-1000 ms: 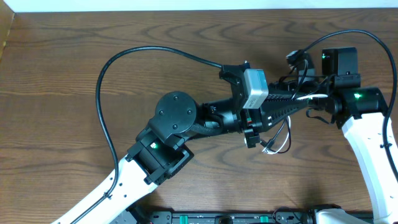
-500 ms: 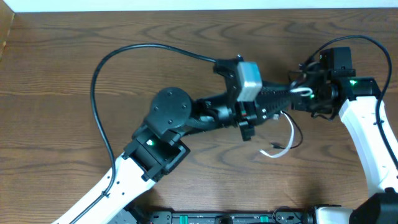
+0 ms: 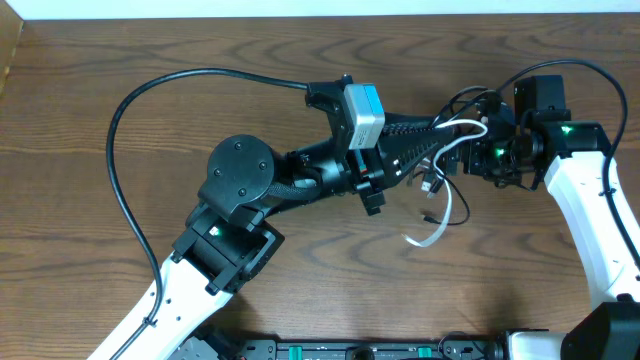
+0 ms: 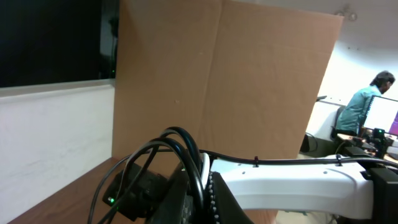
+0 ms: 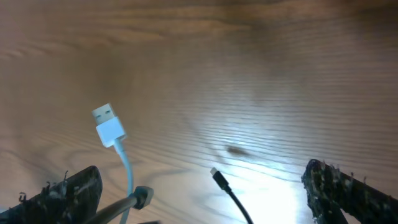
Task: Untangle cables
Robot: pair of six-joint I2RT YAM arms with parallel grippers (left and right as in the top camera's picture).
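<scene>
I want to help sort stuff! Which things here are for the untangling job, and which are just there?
For the job: white cable, thin black cable.
Just there: thick black arm cable, cardboard wall, person at the back.

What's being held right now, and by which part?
The left gripper seems shut on the cables mid-length, plug ends dangling; the right gripper is open, holding nothing.

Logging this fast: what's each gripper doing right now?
Left gripper: shut, pinching the cables.
Right gripper: open, white USB cable dangling between its fingers.
</scene>
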